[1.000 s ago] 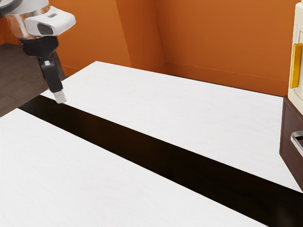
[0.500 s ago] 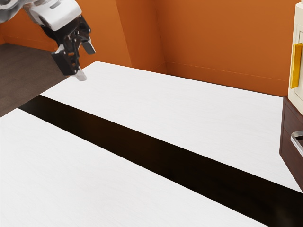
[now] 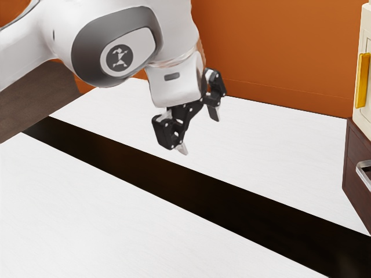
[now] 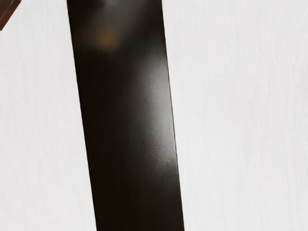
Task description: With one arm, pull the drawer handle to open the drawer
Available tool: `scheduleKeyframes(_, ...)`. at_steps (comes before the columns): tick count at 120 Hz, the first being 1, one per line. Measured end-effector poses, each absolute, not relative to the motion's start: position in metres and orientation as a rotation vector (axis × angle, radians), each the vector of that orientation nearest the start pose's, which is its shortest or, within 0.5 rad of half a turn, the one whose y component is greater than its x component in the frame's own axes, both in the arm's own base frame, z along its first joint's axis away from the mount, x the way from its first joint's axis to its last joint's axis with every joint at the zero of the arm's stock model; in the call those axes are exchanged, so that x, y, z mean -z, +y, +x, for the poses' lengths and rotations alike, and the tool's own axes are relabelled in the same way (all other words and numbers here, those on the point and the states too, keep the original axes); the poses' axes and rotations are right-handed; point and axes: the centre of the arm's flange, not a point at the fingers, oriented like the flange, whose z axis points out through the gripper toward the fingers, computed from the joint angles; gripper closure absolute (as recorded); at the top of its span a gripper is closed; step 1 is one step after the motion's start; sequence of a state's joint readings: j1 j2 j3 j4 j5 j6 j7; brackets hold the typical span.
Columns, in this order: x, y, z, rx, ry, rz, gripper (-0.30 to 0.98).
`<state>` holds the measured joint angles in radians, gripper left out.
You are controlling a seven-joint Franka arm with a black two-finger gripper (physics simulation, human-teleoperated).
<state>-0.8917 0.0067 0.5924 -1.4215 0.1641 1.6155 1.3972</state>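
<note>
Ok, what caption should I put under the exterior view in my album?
Open pincer above the striped table, apart from the silver drawer handle.

Home-like room, kind unclear: orange walls, brown floor, white tabletop, cream cabinet.

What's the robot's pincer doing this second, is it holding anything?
Pincer: open and holding nothing, its two fingers spread wide above the white table, well away from the silver handle.
</note>
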Motion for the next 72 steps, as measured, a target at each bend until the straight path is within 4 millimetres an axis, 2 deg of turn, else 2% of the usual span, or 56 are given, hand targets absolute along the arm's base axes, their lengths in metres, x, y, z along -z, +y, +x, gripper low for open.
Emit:
scheduleKeyframes(10,-0.690,-0.174,0.532,0.082,2.230,-1.841,0.00)
scheduleKeyframes(23,-0.669,-0.204,0.520,0.060,2.321,-1.733,0.00)
scheduleKeyframes(31,-0.657,-0.215,0.512,0.067,2.359,-1.677,0.00)
scheduleKeyframes(37,-0.650,-0.206,0.511,0.079,2.355,-1.673,0.00)
scheduleKeyframes(49,-0.637,-0.137,0.535,0.096,2.246,-1.780,0.00)
scheduleKeyframes(54,-0.633,-0.122,0.541,0.111,2.219,-1.794,0.00)
scheduleKeyframes(59,-0.632,-0.125,0.542,0.136,2.221,-1.771,0.00)
scheduleKeyframes(72,-0.626,-0.159,0.534,0.193,2.279,-1.663,0.00)
